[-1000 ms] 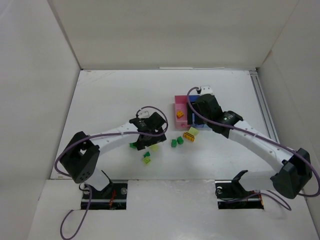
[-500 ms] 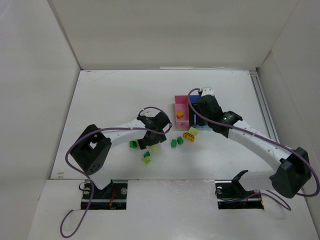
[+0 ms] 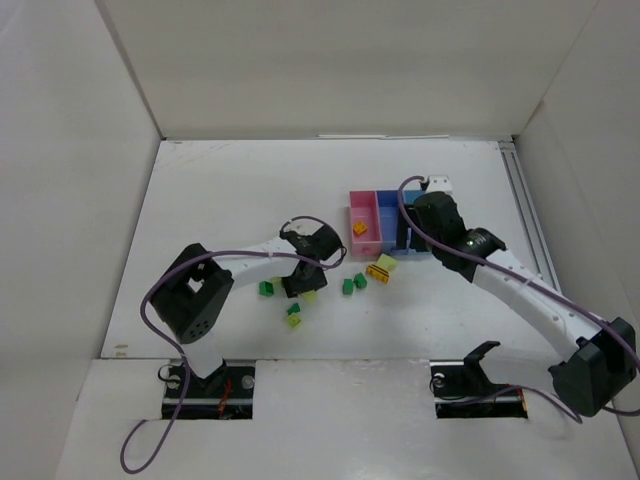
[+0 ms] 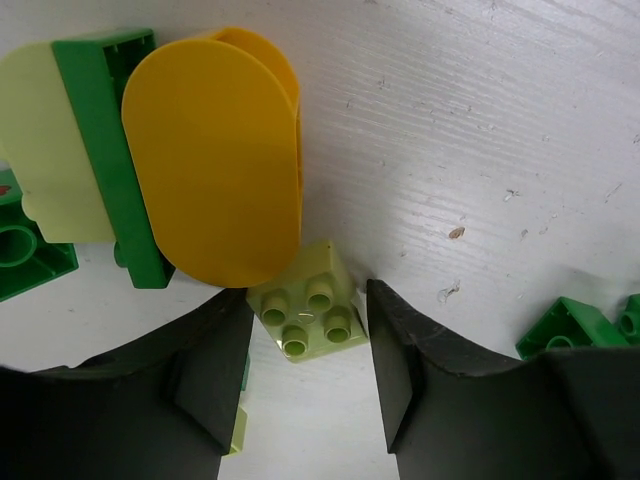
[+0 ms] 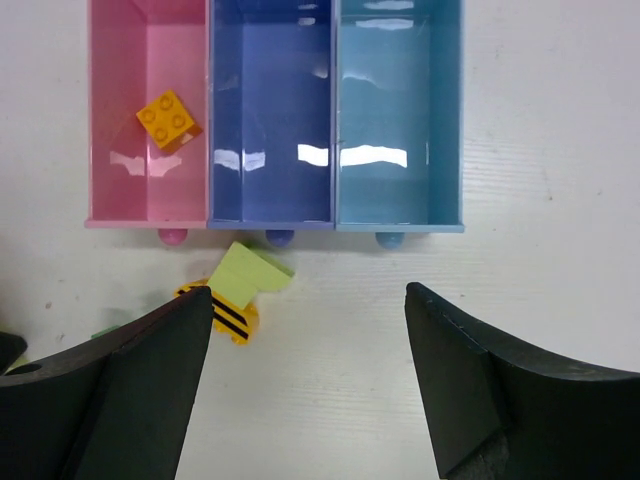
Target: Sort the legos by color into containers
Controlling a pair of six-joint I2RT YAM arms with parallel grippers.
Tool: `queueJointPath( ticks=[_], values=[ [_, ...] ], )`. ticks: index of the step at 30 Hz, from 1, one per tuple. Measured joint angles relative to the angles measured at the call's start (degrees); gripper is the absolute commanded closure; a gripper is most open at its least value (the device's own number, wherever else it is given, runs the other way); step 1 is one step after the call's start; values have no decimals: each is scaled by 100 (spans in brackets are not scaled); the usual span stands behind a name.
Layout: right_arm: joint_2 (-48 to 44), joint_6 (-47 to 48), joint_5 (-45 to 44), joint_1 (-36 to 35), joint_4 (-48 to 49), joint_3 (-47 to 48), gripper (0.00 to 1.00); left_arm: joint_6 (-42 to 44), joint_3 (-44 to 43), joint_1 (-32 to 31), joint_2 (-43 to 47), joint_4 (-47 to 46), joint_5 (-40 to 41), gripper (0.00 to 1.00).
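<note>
The pale yellow-green lego (image 4: 305,315) lies studs-up on the table. My left gripper (image 4: 310,330) is closing on it, with a fingertip on either side. From above, the left gripper (image 3: 303,285) covers most of that brick. The containers stand in a row: pink (image 5: 120,190), blue-purple (image 5: 270,190) and light blue (image 5: 400,190). An orange lego (image 5: 168,118) rests in the pink one. My right gripper (image 5: 308,300) hangs open and empty over the table just in front of the containers.
A yellow striped lego (image 5: 238,318) with a pale green piece (image 5: 250,272) lies before the bins. Two dark green legos (image 3: 353,283) sit mid-table, another (image 3: 266,288) left of my left gripper. A green-and-yellow stack (image 3: 293,317) lies nearer. A big yellow rounded piece (image 4: 215,160) is close ahead.
My left gripper's jaws have narrowed around the pale yellow-green lego and its elbow has swung right. My right arm has drawn back to the right, uncovering more of the blue-purple bin.
</note>
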State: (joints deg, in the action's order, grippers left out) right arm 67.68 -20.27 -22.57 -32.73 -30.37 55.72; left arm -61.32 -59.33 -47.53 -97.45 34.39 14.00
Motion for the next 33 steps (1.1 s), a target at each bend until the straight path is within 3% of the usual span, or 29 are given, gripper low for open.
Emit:
queueJointPath(
  ticks=[2,8,14,18,24,29,33],
  values=[
    [-103,31,-20,55,-42,0,18,17,-2,0,0,2,0,57],
    [-365,114,-81,122,-136,-7,18,103,-48,0,-13,9,15,78],
    [-535,133,-76,323,-142,-48,18,358,-527,-330,-33,111,398,78],
    [-535,146,-13,485,-133,-94,18,968,-1373,-684,-31,20,645,78],
    [-544,146,52,774,-142,-114,18,2227,-2778,-660,-225,-734,678,77],
    [-667,146,76,1080,-232,-114,16,2964,-4575,-374,-1298,-1115,422,77],
    [-905,146,74,1344,-337,-111,15,3281,-5401,-201,-2135,-1185,251,77]
  ],
)
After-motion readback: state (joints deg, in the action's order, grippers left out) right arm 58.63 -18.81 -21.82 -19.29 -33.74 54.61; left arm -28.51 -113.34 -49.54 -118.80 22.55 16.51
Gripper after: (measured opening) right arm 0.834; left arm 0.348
